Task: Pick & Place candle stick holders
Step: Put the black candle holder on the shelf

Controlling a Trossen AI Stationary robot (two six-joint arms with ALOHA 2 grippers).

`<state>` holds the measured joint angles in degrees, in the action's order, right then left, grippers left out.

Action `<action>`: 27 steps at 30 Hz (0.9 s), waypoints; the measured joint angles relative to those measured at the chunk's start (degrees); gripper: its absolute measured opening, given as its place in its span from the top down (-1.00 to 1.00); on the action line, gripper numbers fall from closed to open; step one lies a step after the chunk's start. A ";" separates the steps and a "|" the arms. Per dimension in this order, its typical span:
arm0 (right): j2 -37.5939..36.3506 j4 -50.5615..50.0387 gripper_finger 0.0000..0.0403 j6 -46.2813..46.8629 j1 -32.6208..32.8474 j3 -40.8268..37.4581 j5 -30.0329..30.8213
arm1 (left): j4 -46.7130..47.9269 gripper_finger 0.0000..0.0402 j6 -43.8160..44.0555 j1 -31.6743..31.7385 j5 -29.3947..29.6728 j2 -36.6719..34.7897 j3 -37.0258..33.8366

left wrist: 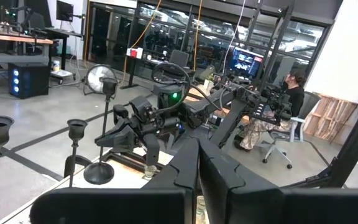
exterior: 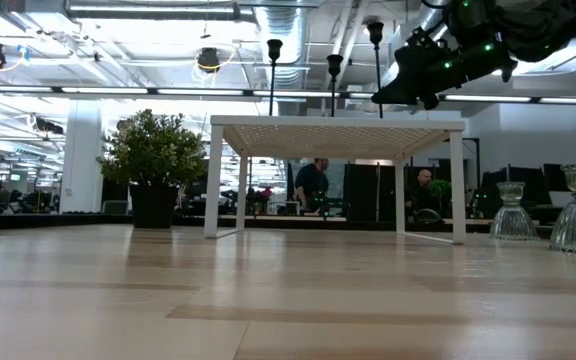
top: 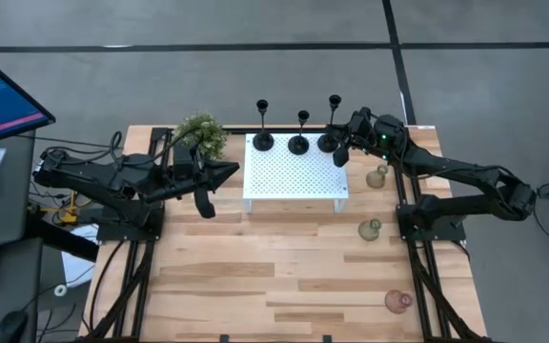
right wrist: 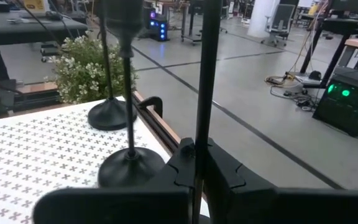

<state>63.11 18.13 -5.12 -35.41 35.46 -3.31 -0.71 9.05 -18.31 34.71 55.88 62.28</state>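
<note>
Three black thin-stemmed candle stick holders stand by their round bases along the far edge of a white perforated stand (top: 294, 176): left (top: 262, 141), middle (top: 298, 143) and the tallest, at the right (top: 330, 141). My right gripper (top: 339, 145) is at the tallest one, shut on its stem. My left gripper (top: 234, 170) is shut and empty, just left of the stand, pointing toward it. Two pale green translucent holders (top: 377, 177), (top: 370, 229) and a pink one (top: 398, 301) stand on the table right of the stand. My right gripper pinches the tallest holder's thin stem (right wrist: 199, 134) between its two fingers, on the stem's lower half. The fingers come about level from the table's right side and lie across the stem. The holder is upright; its base (left wrist: 98, 174) looks set on the stand.
A small bushy green plant (top: 201, 133) stands at the stand's far left corner, close to my left arm. The other two black holders (right wrist: 129, 167), (right wrist: 110, 115) stand close to the held one. Bare wooden table (top: 255, 276) lies in front of the stand.
</note>
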 joint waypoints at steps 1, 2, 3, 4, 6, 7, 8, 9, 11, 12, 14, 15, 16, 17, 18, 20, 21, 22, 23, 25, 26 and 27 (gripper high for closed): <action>0.00 -0.07 1.00 0.02 -0.08 0.00 -0.05 | -0.09 0.94 -0.01 0.00 0.00 0.00 0.00; 0.00 -0.07 1.00 0.02 -0.26 0.00 -0.05 | -0.18 0.94 0.01 0.00 0.01 0.00 0.00; 0.00 -0.07 0.98 0.01 -0.38 0.00 -0.12 | -0.22 0.94 0.01 0.00 0.00 0.00 0.00; 0.00 -0.07 0.97 0.00 -0.40 0.00 -0.28 | -0.24 0.94 0.01 0.00 -0.01 0.00 0.00; 0.00 -0.08 0.91 -0.01 -0.33 0.00 -0.32 | -0.28 0.94 0.01 0.00 0.00 0.00 0.00; 0.00 -0.12 0.87 0.02 -0.31 0.00 -0.31 | -0.38 0.94 0.01 0.00 -0.01 0.00 0.00; 0.00 -0.16 0.84 0.00 -0.29 0.00 -0.27 | -0.52 0.94 0.01 0.00 -0.01 0.00 0.00; 0.00 -0.24 0.80 -0.25 -0.29 0.00 -0.25 | -0.61 0.94 0.01 0.00 -0.01 0.00 0.00; 0.00 -0.73 0.73 -0.98 -0.29 0.02 -0.24 | -0.61 0.94 0.01 0.00 -0.01 0.00 0.00; 0.00 -0.96 0.70 -1.08 -0.29 0.02 -0.22 | -0.63 0.94 0.01 0.00 0.00 0.00 0.00; 0.00 -1.16 0.64 -1.08 -0.33 0.02 -0.11 | -0.64 0.94 0.01 0.00 -0.01 0.00 0.00; 0.00 -1.16 0.61 -1.08 -0.33 0.02 -0.09 | -0.65 0.94 0.01 0.00 -0.01 0.00 0.00; 0.00 -1.16 0.58 -1.08 -0.33 0.02 -0.09 | -0.65 0.94 -0.01 0.00 0.01 0.00 0.00; 0.00 -1.16 0.54 -1.08 -0.33 0.02 -0.09 | -0.65 0.94 0.00 0.00 0.00 0.00 0.00; 0.00 -1.16 0.50 -1.05 -0.33 0.02 -0.11 | -0.65 0.94 0.00 0.00 -0.01 0.00 0.00; -0.13 -1.21 0.40 -1.05 -0.29 0.02 -0.09 | -0.65 0.94 0.00 0.00 0.00 0.00 0.00; -0.29 -1.24 0.34 -1.03 -0.29 0.02 -0.09 | -0.65 0.94 -0.01 0.00 -0.01 0.00 0.00; -0.59 -1.35 0.28 -1.03 -0.29 0.02 -0.09 | -0.65 0.94 0.00 0.00 -0.01 0.00 0.00; -0.90 -1.41 0.22 -1.03 -0.29 0.02 -0.03 | -0.65 0.94 -0.01 0.00 -0.01 0.00 0.00; -1.78 -2.07 0.09 -1.03 -0.31 0.02 0.23 | -0.65 0.94 -0.02 0.00 0.01 0.00 0.00; -2.37 -2.59 0.02 -1.03 -0.35 0.02 0.33 | -0.65 0.94 -0.01 0.00 -0.01 0.00 0.00; -2.95 -3.14 -0.05 -1.02 -0.38 0.02 0.50 | -0.65 0.94 -0.02 0.00 0.00 0.00 0.00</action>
<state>60.16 14.99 -6.14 -35.79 35.48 -2.81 -1.37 9.04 -18.31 34.71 55.88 62.28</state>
